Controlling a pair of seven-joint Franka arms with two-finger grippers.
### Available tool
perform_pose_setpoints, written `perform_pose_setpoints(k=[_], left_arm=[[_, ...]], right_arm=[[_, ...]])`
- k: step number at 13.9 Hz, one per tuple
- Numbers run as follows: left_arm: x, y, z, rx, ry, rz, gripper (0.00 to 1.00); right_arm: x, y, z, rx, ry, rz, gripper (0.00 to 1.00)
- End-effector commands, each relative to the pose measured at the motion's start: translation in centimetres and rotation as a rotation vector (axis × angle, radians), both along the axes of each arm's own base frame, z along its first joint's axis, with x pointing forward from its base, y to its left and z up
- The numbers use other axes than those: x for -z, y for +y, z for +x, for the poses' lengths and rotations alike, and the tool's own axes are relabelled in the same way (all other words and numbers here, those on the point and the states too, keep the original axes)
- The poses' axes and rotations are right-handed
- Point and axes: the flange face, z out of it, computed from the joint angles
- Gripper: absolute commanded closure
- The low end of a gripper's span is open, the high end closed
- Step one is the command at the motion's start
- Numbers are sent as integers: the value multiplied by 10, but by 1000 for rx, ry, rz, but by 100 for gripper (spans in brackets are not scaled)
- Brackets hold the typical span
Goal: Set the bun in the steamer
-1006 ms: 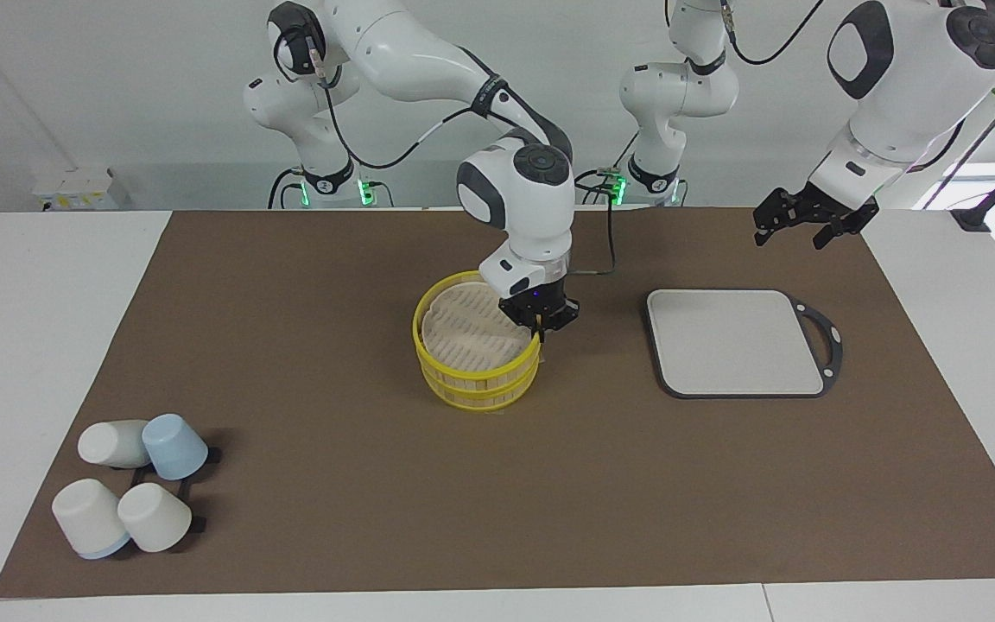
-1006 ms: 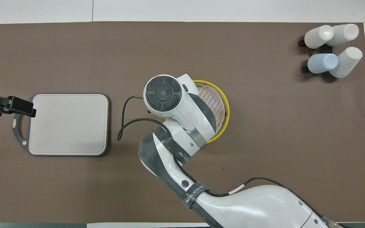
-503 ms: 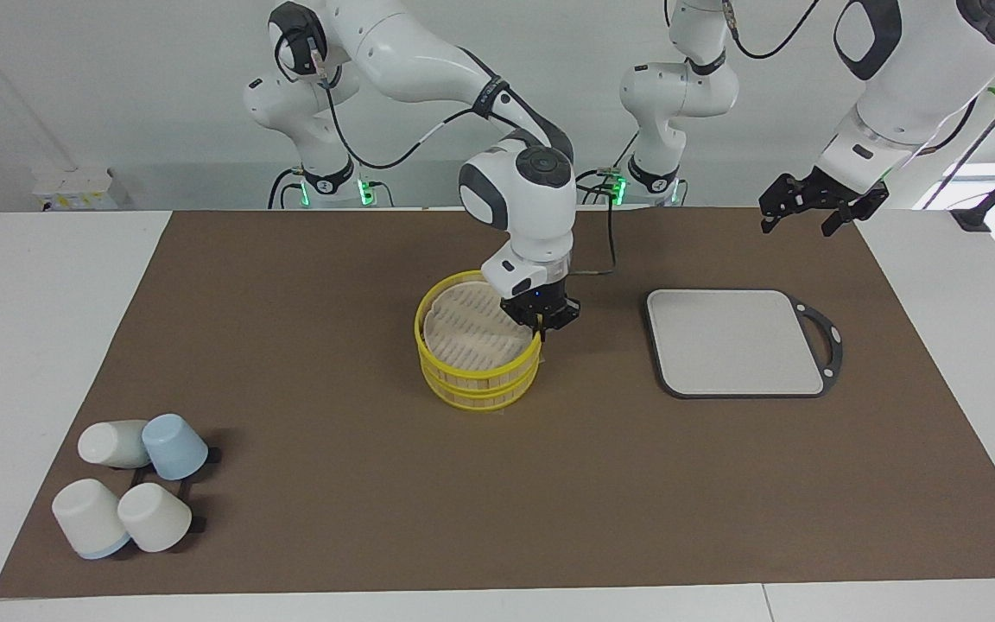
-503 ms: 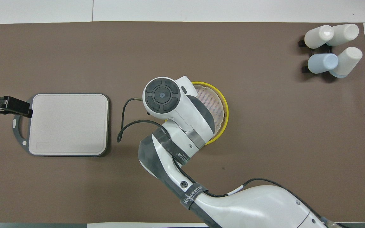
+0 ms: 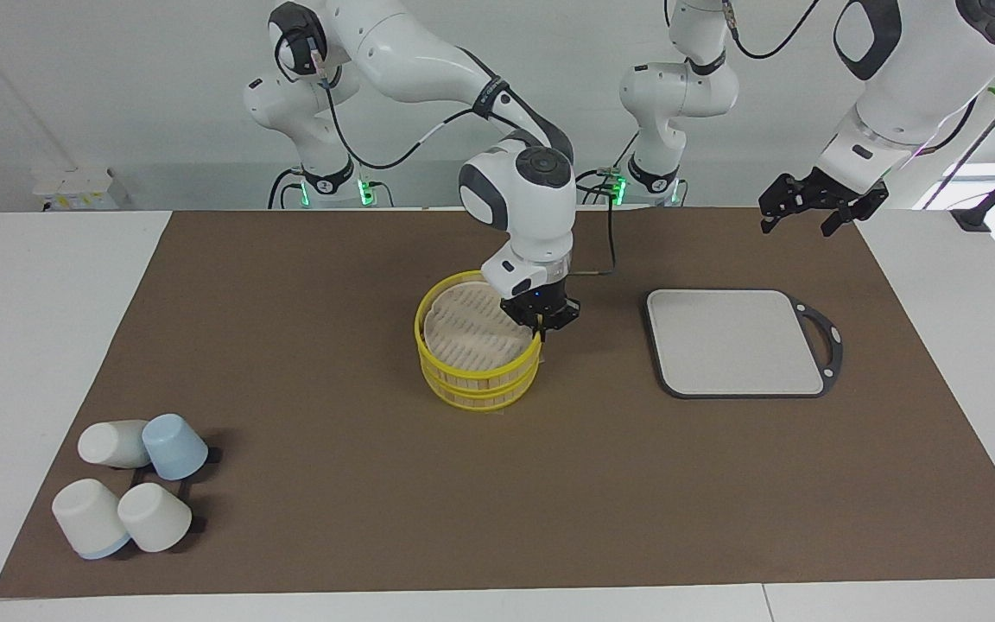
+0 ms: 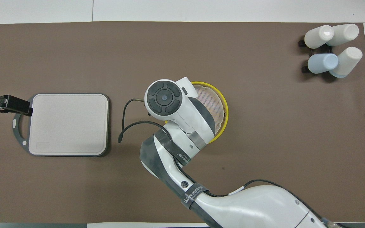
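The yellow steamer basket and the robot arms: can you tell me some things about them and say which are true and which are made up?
1. The right gripper is at the rim of the steamer. True.
2. A bun lies on the grey board. False: the board is bare, and no bun shows anywhere.
3. The left gripper is up in the air, holding nothing. True.
4. The cups sit inside the steamer. False: they are at the right arm's end of the table, apart from it.

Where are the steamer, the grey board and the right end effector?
steamer [image 5: 473,368]: facing view, on its slatted side wall.
grey board [image 5: 731,341]: facing view, on its flat middle.
right end effector [image 5: 539,333]: facing view, at its tips on the steamer's rim.
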Motion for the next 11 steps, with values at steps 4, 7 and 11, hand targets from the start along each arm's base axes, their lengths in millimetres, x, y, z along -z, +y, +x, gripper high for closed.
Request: perform_pose_setpoints(k=[4, 7, 11], left_arm=[[-7, 2, 6, 10, -51, 8, 0], [-7, 2, 6, 8, -53, 8, 0], [-4, 2, 5, 7, -47, 10, 0]], right_arm=[[-56, -33, 24, -60, -92, 34, 0], [-97, -112, 51, -245, -79, -31, 0], [-142, -248, 69, -377, 30, -88, 0]])
